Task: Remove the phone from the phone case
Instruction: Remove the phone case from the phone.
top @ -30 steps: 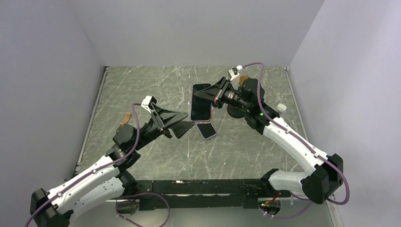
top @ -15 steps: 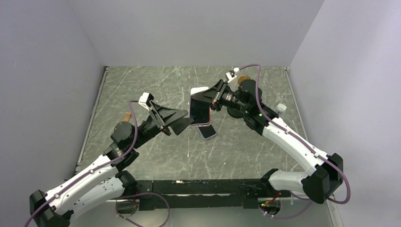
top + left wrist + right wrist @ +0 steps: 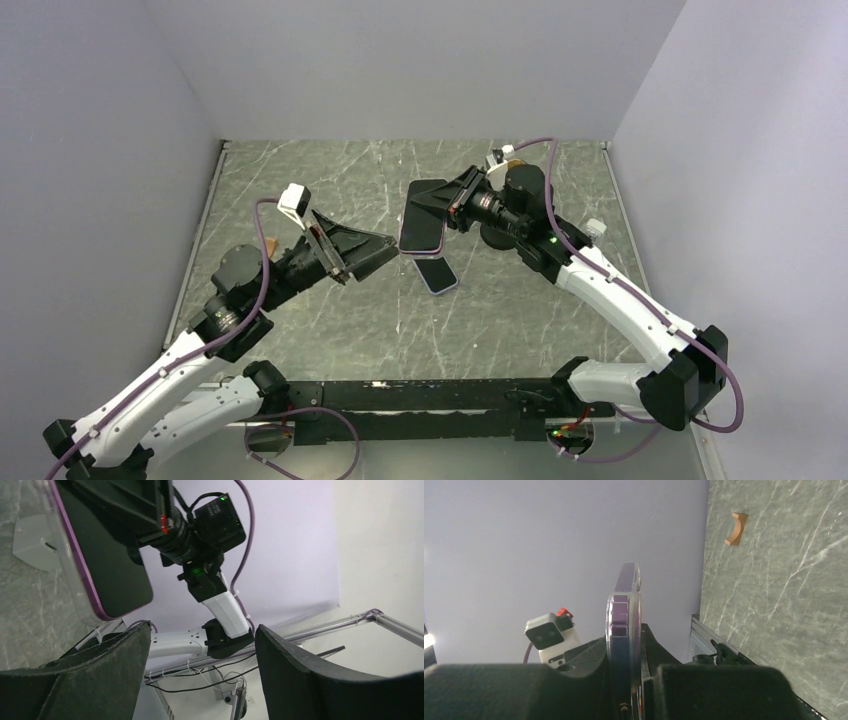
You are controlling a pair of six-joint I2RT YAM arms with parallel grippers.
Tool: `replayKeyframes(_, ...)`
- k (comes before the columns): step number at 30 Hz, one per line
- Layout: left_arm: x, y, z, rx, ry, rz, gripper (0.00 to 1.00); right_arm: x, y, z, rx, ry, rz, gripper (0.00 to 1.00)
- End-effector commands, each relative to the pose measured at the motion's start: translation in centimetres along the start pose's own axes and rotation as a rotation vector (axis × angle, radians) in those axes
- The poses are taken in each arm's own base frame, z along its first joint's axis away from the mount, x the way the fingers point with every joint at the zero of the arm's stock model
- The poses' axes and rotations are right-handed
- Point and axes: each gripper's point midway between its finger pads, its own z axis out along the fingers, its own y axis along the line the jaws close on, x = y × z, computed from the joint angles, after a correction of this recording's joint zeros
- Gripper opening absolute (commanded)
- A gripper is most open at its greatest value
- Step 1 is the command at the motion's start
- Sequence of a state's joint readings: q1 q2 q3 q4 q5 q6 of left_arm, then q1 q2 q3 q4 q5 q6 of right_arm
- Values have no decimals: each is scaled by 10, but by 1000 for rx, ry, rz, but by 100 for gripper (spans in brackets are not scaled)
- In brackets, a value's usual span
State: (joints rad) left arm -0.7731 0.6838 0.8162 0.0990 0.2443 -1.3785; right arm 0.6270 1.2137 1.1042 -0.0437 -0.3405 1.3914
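Progress: early; phone (image 3: 420,232) looks seated in the phone case (image 3: 638,605) | Where: aloft mid-table (image 3: 330,170), above a darker phone (image 3: 437,274) | right gripper (image 3: 437,210): pinching the cased phone's right edge | left gripper (image 3: 388,252): fingers spread, just beside its near-left corner | Remaining: peel case off.
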Motion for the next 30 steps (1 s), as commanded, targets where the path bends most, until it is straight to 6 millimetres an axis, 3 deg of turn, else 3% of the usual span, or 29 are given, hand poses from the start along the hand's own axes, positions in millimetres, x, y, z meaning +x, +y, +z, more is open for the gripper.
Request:
replayKeyframes(1, -2, 12, -3, -40, -27, -77, 79, -13, 52, -8, -149, -56, -12, 0)
replayKeyframes(21, -9, 27, 0, -49, -86, -194, 76, -7, 64, 0, -199, -10, -29, 0)
replayKeyframes(30, -12, 28, 0, -43, -105, -206, 75, 3, 59, 1, -193, 20, -37, 0)
